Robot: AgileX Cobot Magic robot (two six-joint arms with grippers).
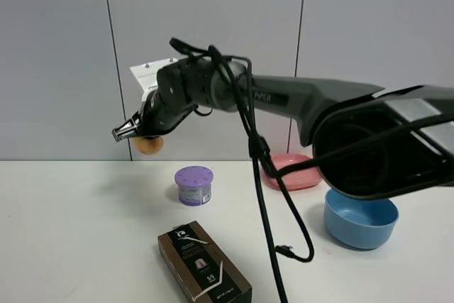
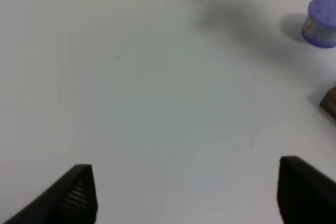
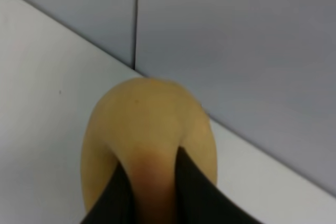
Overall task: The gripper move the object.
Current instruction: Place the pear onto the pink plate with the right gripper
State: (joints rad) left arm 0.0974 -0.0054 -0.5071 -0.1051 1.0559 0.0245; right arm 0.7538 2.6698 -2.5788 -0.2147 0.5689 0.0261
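White counter (image 1: 78, 239): my set-down surface. Right gripper (image 1: 125, 133): jaws pinching the object (image 1: 150, 146), held in the air over the counter's far-left part, near the wall. Left gripper (image 2: 188, 191): jaws spread, high over the counter, holding nothing. Brown box (image 1: 204, 263), purple cup (image 1: 194, 185): 2 obstacles I should steer clear of. Object: I would lower it slowly and release only at contact; its egg shape may roll.

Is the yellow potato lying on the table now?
No, the right gripper holds the potato up in the air, above the table.
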